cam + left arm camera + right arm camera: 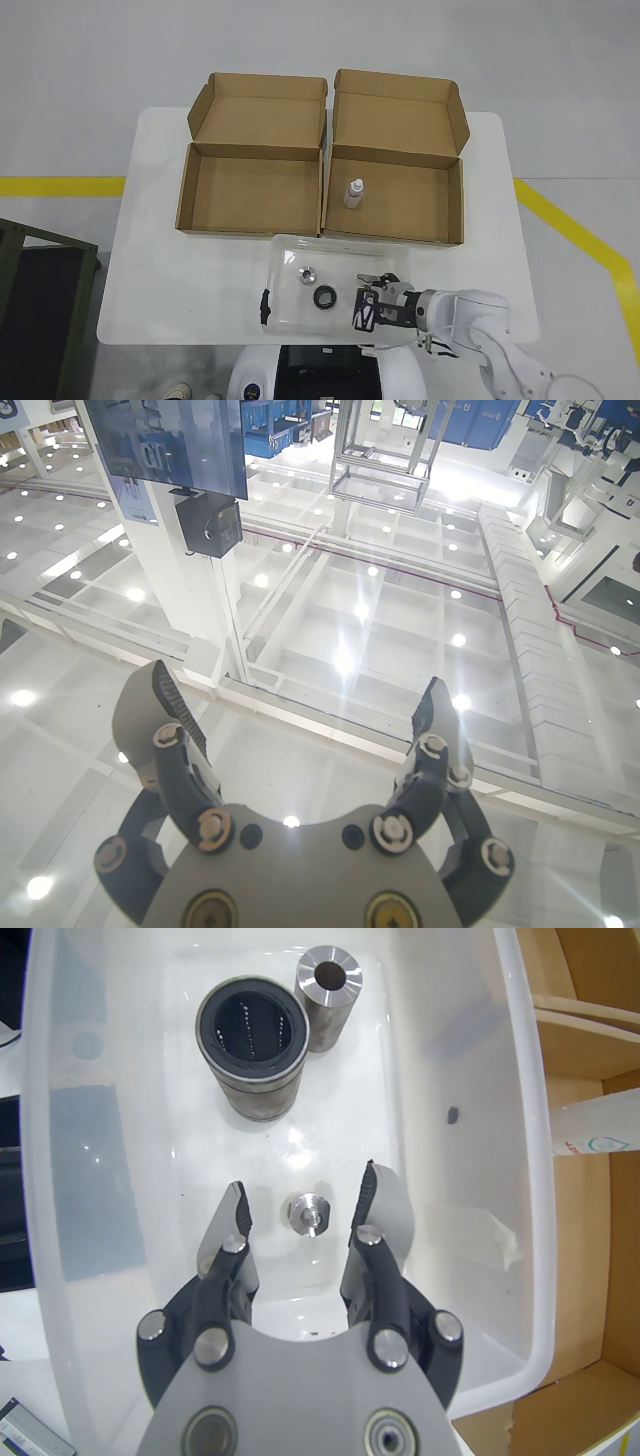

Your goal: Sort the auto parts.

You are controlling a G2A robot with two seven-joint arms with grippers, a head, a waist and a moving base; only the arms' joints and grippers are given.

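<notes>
- There, the right gripper [302, 1195] showed a pale grey base plate, black linkage bars and round silver screw heads.
- Its fingers [390, 1208] were light grey shells lined with black ribbed pads.
- The left gripper [296, 675] was the same build, but with coppery pivot screws and two brass-toned bolts in the plate.
- From the top, the right arm [470, 312] wore a smooth, rounded white casing, dark at the wrist.

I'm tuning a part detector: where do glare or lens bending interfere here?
Right wrist view: highlights on the plastic bin floor beside the small metal part; bin walls bow. Left wrist view: ceiling lamps flare in streaks beyond the left gripper. Top view: even light, soft shadows inside the cardboard boxes.
</notes>
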